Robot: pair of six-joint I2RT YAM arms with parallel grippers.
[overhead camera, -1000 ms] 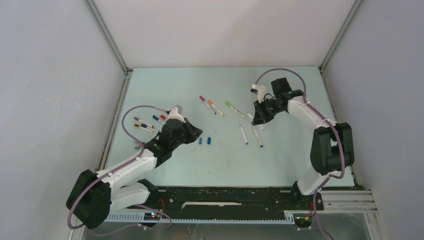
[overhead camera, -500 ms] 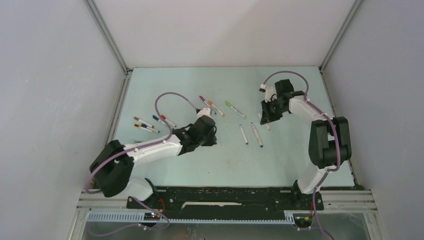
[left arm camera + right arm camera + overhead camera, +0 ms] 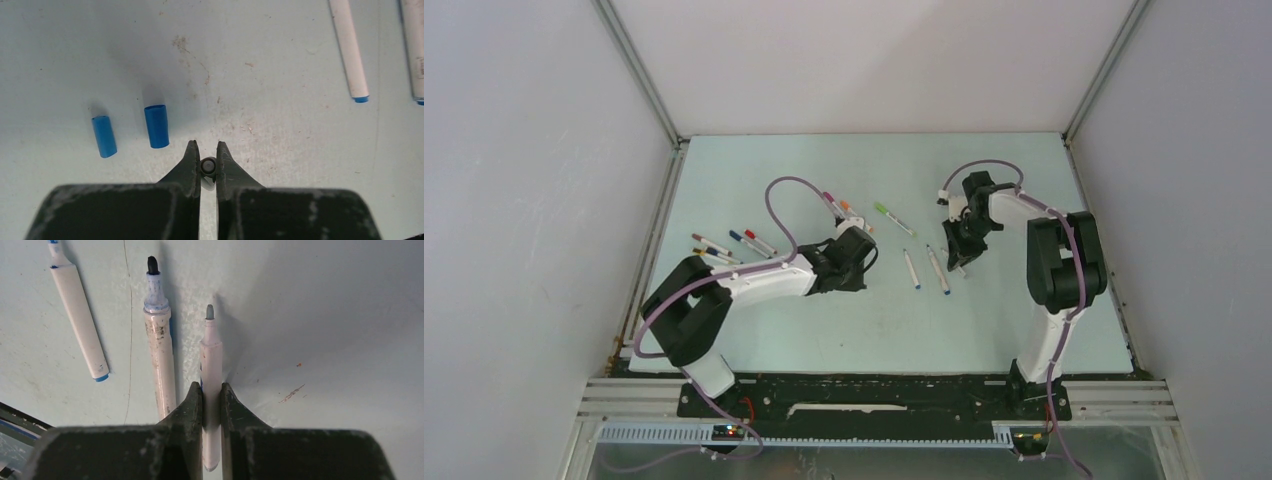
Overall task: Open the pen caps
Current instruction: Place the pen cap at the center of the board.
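Observation:
My left gripper [image 3: 205,146] is shut on a small grey pen cap [image 3: 208,166], seen end-on between the jaws, low over the table. Two blue pen caps [image 3: 156,126] [image 3: 104,136] lie just ahead and to its left. My right gripper [image 3: 212,386] is shut on the white barrel of an uncapped grey-tipped pen [image 3: 211,355], held low over the table. Two more uncapped pens [image 3: 160,360] [image 3: 80,325] lie to its left. From above, the left gripper [image 3: 856,262] is at mid-table and the right gripper [image 3: 957,245] is right of centre.
A green pen [image 3: 892,218], a magenta pen [image 3: 832,205] and an orange pen [image 3: 854,215] lie capped behind the left gripper. Several more capped pens [image 3: 724,245] lie at the table's left. Two white barrels [image 3: 348,50] show at the left wrist view's upper right.
My left arm has moved a little right and lower at mid-table, beside the blue caps. My right gripper has drawn nearer and lower, beside the two uncapped pens.

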